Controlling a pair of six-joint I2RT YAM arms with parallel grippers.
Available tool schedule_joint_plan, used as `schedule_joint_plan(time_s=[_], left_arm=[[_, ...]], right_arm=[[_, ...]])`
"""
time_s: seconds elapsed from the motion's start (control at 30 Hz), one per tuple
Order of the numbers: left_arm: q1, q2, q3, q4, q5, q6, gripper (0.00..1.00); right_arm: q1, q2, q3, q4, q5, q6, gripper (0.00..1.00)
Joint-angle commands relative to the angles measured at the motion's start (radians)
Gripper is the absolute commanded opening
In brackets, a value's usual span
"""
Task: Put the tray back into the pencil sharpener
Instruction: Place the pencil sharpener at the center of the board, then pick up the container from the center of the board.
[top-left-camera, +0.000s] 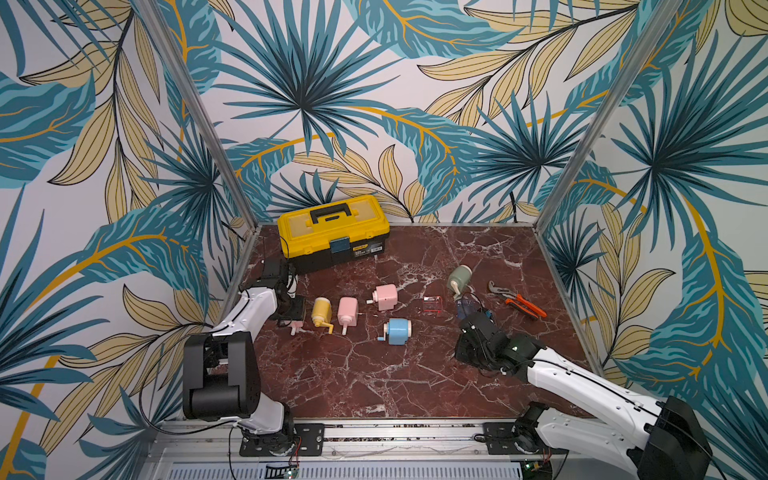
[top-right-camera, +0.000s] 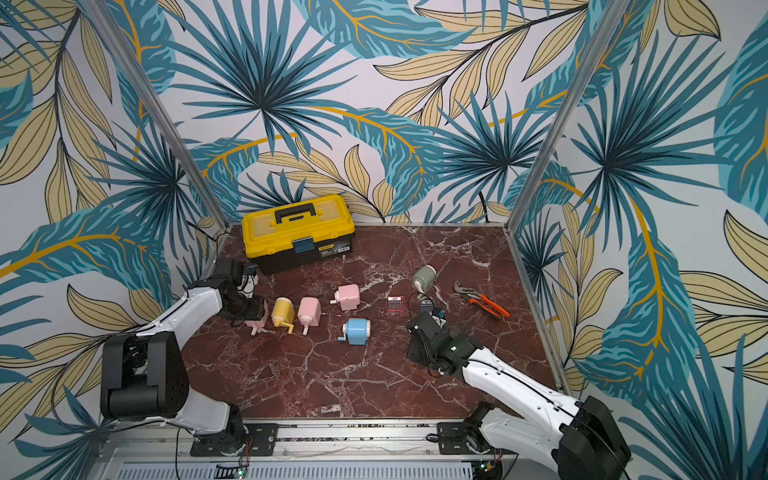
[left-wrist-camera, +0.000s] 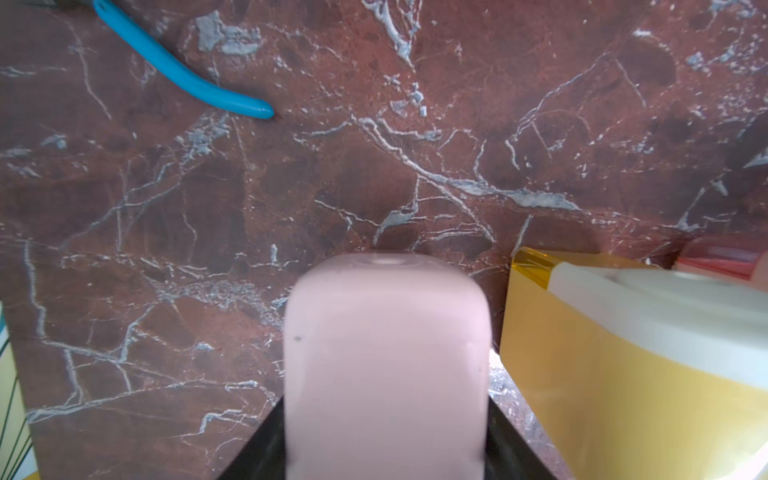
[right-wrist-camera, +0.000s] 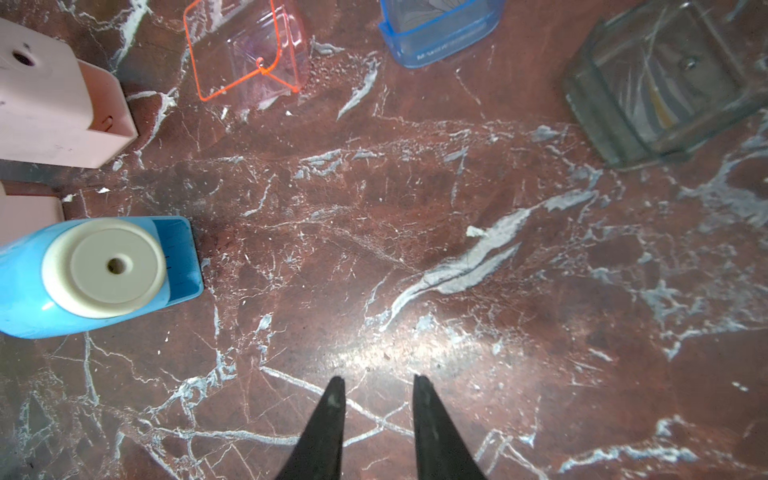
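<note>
Left hand (left-wrist-camera: 384, 449) clamped on pink sharpener (left-wrist-camera: 386, 353), yellow sharpener (left-wrist-camera: 623, 353) just beside. Right hand (right-wrist-camera: 378, 399) fingers apart, empty, over surface (right-wrist-camera: 415, 208); pink clear tray (right-wrist-camera: 249, 50) well ahead.

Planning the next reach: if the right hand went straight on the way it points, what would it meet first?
The right hand faces table surface; whether the first thing in line is the bare table or the blue tray can't be told, as depth is unclear.

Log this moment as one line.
left hand: shut on leftmost pink sharpener | right hand: open, empty, over table | pink tray: loose on table, not inserted
</note>
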Motion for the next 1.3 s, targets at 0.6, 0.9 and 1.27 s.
schedule_joint_plan(time_s=[0.6,0.9,1.27], left_arm=[[0.011,-0.193,-0.016,0.031,-0.025,0.007,0.77],[0.007,-0.494,0.003,0.032,0.259,0.134,0.76],[-0.133,-0.652,-0.039,0.032,0.585,0.205,0.75]], right_arm=[[-0.006,-0.016,0.012,-0.035,0.014,-0.029,0.32],[-0.026,0.082,0.159,-0.098,0.052,-0.186,0.37],[-0.093,0.393,0.499,-0.170,0.052,-0.438,0.41]])
